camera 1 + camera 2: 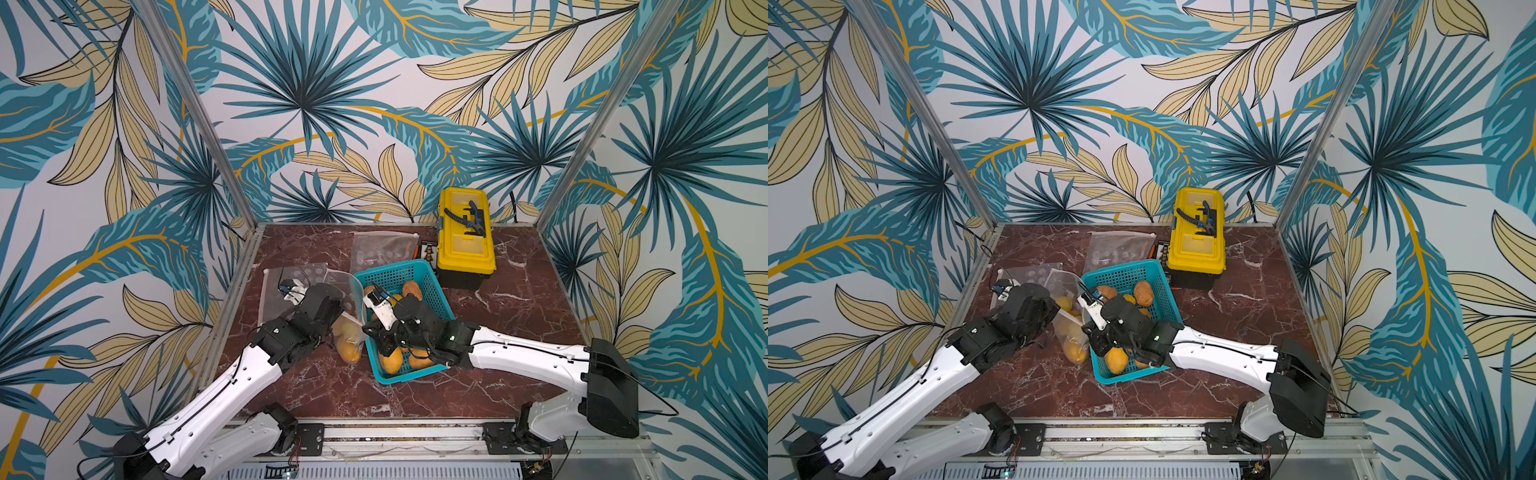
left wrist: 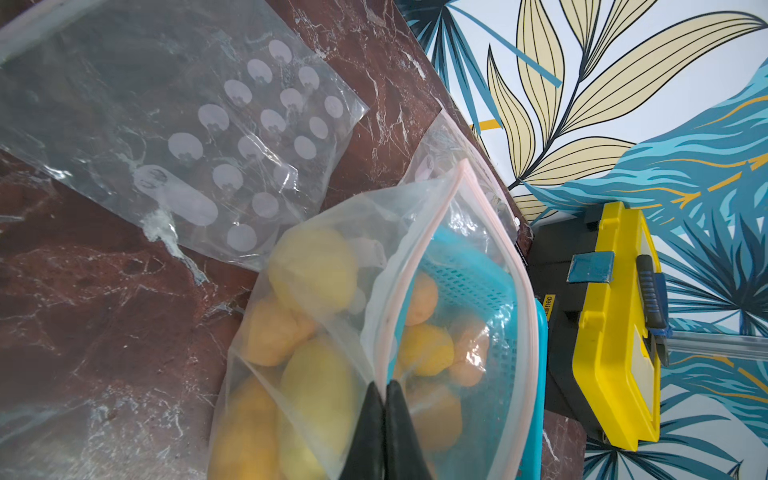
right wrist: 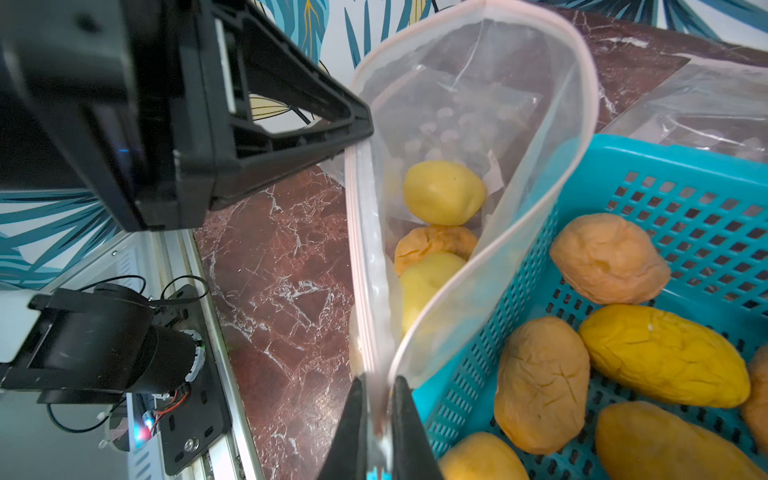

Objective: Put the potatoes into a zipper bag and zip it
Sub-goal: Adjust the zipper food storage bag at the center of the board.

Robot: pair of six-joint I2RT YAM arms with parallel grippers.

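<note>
Right end effector [image 3: 380, 384] clenched on zipper bag [image 3: 478, 95] rim, lower centre of right wrist view, left end effector [image 2: 384, 388] pinching it too; potatoes [image 3: 442, 192] partly bagged, rest in basket [image 3: 673, 156]: tension evenly, avoid tipping.

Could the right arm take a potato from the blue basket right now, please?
Probably not yet: the potatoes lie uncovered in the basket, but the right pincer is shut on the zipper bag's rim.
</note>
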